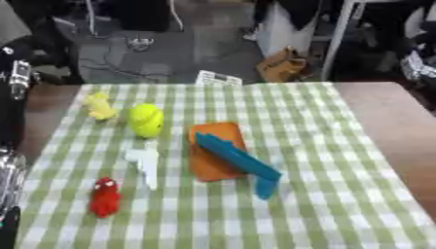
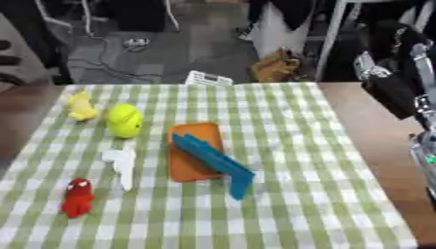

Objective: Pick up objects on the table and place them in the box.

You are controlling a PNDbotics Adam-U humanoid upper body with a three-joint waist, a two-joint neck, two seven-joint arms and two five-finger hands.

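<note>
Well, nothing was picked yet: red figure [image 1: 105, 197] lay left of the orange box [image 1: 214, 151]; hands' state I couldn't tell; next, a reach.

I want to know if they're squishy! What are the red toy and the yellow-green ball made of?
The red toy looks soft, maybe plush or foam: its outline is fuzzy and it has no shine. The yellow-green ball looks like a tennis ball, so fuzzy felt, with a curved pale seam. Both are guesses from looks alone.
</note>
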